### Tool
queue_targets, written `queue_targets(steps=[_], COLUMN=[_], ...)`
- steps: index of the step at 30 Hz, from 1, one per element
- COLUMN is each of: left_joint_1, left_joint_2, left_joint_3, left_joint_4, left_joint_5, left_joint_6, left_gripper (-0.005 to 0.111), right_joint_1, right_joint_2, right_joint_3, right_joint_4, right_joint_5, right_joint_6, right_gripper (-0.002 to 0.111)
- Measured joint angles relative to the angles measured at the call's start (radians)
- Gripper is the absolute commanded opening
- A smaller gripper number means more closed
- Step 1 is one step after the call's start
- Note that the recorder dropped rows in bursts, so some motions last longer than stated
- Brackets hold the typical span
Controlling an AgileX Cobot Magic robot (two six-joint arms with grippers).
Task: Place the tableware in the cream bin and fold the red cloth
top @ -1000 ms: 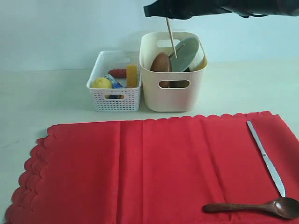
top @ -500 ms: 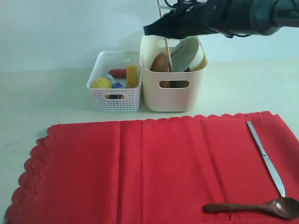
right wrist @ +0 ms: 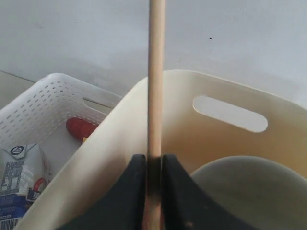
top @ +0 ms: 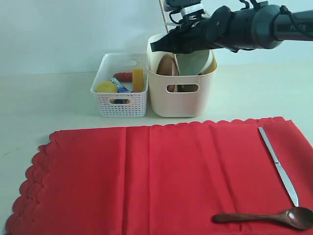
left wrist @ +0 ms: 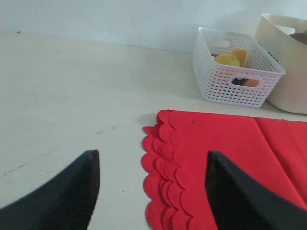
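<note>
My right gripper (top: pixel 168 46) hovers over the cream bin (top: pixel 181 103), shut on a wooden chopstick (right wrist: pixel 156 72) that stands nearly upright, its lower end inside the bin. The bin also holds the pale bowl (top: pixel 195 62) and the brown plate (top: pixel 167 66). The red cloth (top: pixel 161 176) lies spread flat in front. On its right side rest the silver knife (top: pixel 279 166) and the dark wooden spoon (top: pixel 264 217). My left gripper (left wrist: pixel 151 191) is open and empty, held well above the table, facing the cloth's scalloped left edge (left wrist: pixel 163 158). The steel cup is hidden.
A white perforated basket (top: pixel 120 105) with food items stands just left of the cream bin; a carton (right wrist: pixel 19 167) and a red sausage (right wrist: pixel 81 128) show inside it. Bare table lies to the left of the cloth (left wrist: pixel 72 96).
My right gripper has come down towards the cream bin with the chopstick, whose lower end has sunk deeper into the bin. The left gripper, knife and spoon have not moved.
</note>
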Motion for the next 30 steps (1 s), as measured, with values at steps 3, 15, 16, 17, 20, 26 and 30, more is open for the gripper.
queue_targets(steps=[3,15,16,17,20,26,30], left_joint_1=[0.0,0.0,0.0,0.0,0.0,0.0,0.0], left_joint_2=[0.0,0.0,0.0,0.0,0.0,0.0,0.0], left_joint_3=[0.0,0.0,0.0,0.0,0.0,0.0,0.0], left_joint_4=[0.0,0.0,0.0,0.0,0.0,0.0,0.0], left_joint_5=[0.0,0.0,0.0,0.0,0.0,0.0,0.0], left_joint_6=[0.0,0.0,0.0,0.0,0.0,0.0,0.0], left_gripper=[0.062,0.062,0.062,0.062,0.062,0.062,0.062], right_joint_1=[0.0,-0.07,-0.083,-0.101,-0.13,-0.167,-0.189], right_joint_2=[0.0,-0.267,-0.286,-0.319,-0.387,-0.522,-0.601], right_joint_3=[0.0,-0.002,-0.002,-0.002,0.021,0.202,0.349], right_joint_4=[-0.002,-0.039,-0.069,-0.115,-0.213,-0.266,-0.29], right_joint_5=[0.024,0.355,0.402,0.471,0.604,0.629,0.623], right_joint_6=[-0.002,0.049,0.083,0.128,0.218,0.263,0.263], right_gripper=[0.058,0.062,0.062,0.062,0.062,0.062,0.062])
